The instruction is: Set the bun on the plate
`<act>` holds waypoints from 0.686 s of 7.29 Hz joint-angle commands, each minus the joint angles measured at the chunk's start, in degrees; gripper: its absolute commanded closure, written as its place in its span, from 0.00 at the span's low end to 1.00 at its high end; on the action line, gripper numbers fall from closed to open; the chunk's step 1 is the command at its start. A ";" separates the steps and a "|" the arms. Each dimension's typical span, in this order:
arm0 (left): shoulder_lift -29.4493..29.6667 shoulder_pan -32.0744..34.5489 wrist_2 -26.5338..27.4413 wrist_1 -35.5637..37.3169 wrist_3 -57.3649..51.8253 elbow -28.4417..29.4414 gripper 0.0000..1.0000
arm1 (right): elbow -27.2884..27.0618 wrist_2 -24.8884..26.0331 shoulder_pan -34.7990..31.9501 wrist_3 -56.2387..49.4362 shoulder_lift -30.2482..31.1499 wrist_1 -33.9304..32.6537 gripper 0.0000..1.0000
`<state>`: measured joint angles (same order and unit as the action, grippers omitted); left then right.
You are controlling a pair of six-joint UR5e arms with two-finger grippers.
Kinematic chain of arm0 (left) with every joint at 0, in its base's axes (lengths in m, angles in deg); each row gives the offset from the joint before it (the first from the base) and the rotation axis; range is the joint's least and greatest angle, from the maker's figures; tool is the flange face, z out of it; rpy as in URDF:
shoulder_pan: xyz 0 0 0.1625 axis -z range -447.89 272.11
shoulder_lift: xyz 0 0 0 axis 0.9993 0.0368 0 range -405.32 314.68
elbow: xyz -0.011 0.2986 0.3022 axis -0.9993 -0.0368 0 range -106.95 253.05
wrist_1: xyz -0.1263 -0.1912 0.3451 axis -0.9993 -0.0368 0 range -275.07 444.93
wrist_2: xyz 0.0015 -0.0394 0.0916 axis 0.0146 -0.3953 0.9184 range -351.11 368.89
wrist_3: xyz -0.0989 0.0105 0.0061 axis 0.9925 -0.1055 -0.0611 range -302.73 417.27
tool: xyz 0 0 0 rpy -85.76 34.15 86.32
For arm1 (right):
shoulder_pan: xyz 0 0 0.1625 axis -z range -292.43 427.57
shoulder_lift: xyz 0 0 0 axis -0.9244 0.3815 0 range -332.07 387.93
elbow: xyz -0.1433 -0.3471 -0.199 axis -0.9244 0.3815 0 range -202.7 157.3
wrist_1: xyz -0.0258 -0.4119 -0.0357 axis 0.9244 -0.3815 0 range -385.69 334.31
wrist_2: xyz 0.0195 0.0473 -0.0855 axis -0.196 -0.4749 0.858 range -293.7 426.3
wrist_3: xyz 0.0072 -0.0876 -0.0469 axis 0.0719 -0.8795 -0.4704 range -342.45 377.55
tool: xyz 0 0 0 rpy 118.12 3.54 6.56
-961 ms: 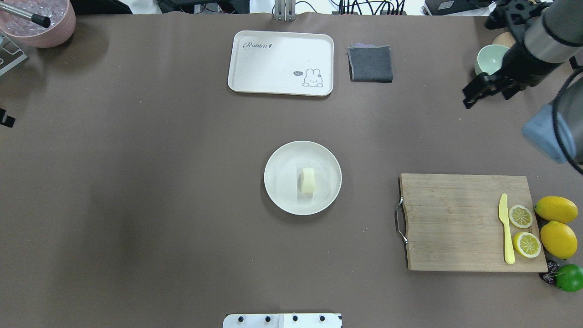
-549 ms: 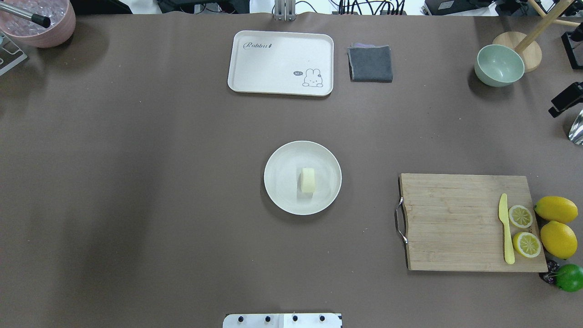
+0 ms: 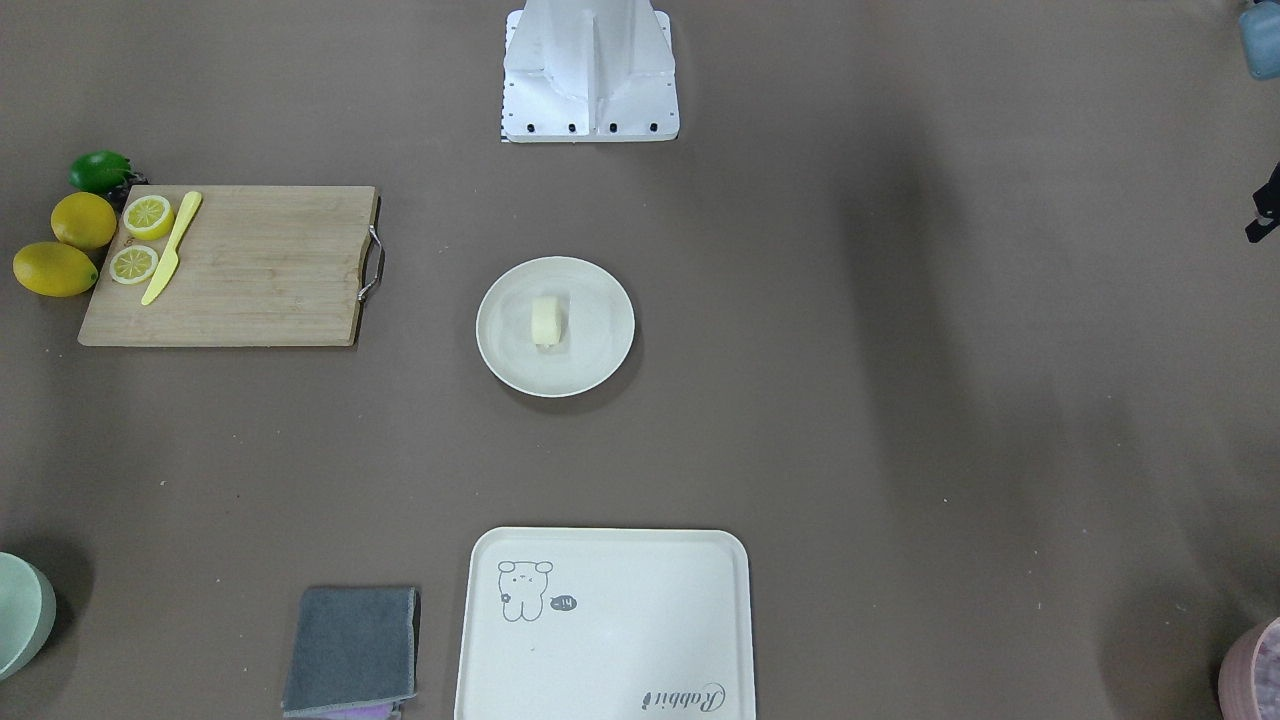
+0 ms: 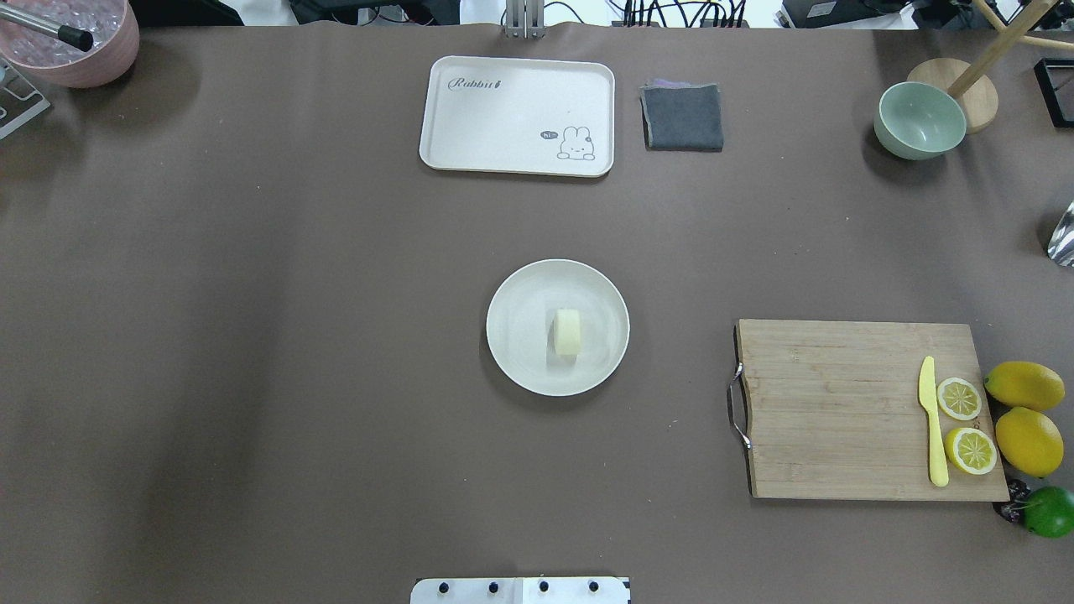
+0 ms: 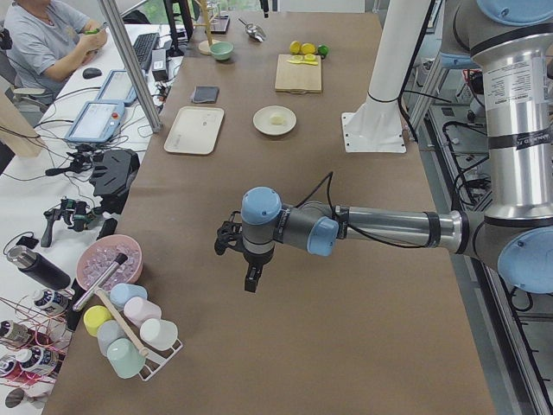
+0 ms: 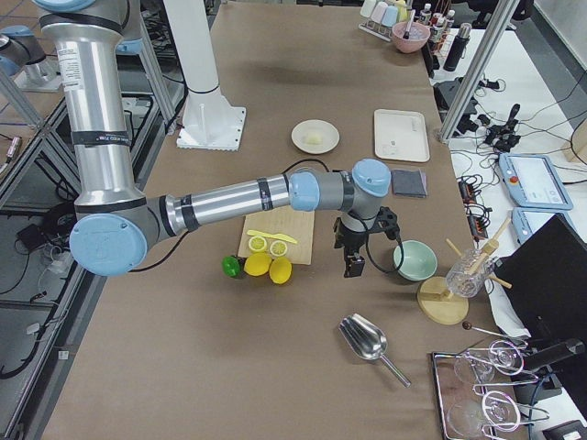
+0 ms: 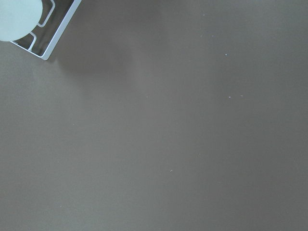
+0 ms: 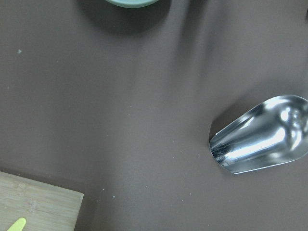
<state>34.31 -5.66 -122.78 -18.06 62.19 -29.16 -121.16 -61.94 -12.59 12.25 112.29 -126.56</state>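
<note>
Tabletop [image 4: 252, 335] plate [image 4: 513, 295], bun [image 4: 567, 331] apparently lengthwise front-to-back

Pale yellow bun [image 4: 567, 331], off-white plate [image 4: 520, 335], brown table [image 4: 252, 335], cream tray [image 4: 503, 117] bearing a rabbit drawing.

A cream tray [image 4: 516, 116] with a rabbit drawing lies at the middle of the table's [image 4: 252, 335] far edge. A folded grey cloth [image 4: 682, 117] lies just beside it, toward the right end. Near the far right corner a pale green bowl [image 4: 919, 120] stands beside a round wooden stand base [image 4: 977, 92], and a metal scoop [image 8: 262, 137] lies on its side near the bowl. At the right end is a wooden cutting board [image 4: 839, 411]. Along its right edge it carries a yellow knife [image 4: 931, 424] and two lemon halves [image 4: 959, 398]. Two whole lemons [image 4: 1024, 385] and a lime [image 4: 1049, 511] lie on the table just beside that edge. In the far left corner stands a pink bowl [image 4: 71, 42] with clear pieces inside.
</note>
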 commanded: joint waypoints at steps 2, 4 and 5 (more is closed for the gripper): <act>-0.01 0.04 -0.07 -0.28 0.01 0.69 0.03 | -1.12 -0.26 -0.26 0.02 0.89 -0.03 0.00; -0.01 0.82 -0.16 -0.28 -0.08 0.61 0.03 | -0.86 0.61 -0.26 0.02 0.98 0.06 0.00; 0.08 1.27 -0.25 -0.28 0.01 0.69 0.03 | -0.86 0.88 -0.26 0.02 0.90 0.06 0.00</act>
<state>34.33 -4.94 -122.94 -18.34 62.16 -28.45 -122.08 -61.48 -12.82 12.27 113.21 -126.51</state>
